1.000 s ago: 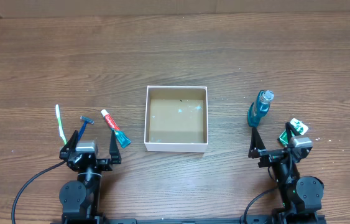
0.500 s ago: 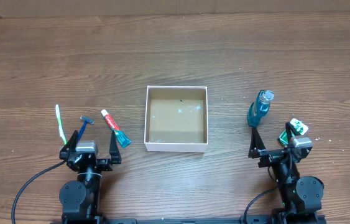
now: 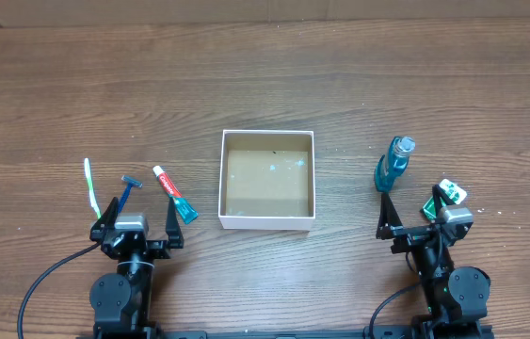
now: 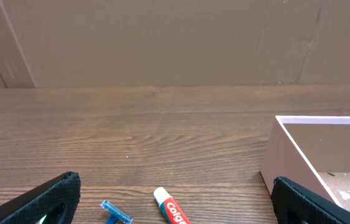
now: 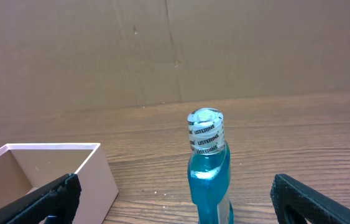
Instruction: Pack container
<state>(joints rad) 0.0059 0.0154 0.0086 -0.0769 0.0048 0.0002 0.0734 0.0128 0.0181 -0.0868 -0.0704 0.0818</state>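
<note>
Box: the box [image 3: 266, 222] is set near the middle of the bench [image 3: 265, 75], open side up. Nothing is seen on its brown floor apart from a few pale specks.
Box, handling: it is judged to be light and none too stiff. The white walls are thin (card, by the look of them) and would likely bow if squeezed. It can be expected to slide on the wood if nudged by an item going in.
Box, where to hold: if it must be steadied or shifted, one wall is best pinched across its thickness close to a corner, where it is stiffest. The middle of a wall should be avoided.
Left of the box: a toothpaste tube [image 3: 174, 194] lies nearest, at a slant and apart from the wall. A blue razor [image 3: 129, 191] is next, and a green-and-white toothbrush [image 3: 90, 186] lies farthest out.
Right of the box: a blue mouthwash bottle [image 3: 393, 162] stands upright, well apart from the wall. A small green-and-white packet [image 3: 441, 198] lies beyond it.
Left hand: the left hand [image 3: 138, 224] is parked on the robot's side of the box, with its fingers spread and nothing held.
Right hand: the right hand [image 3: 408, 218] is likewise spread wide and empty, just in front of the bottle.
Stage: packing is judged not yet begun.
</note>
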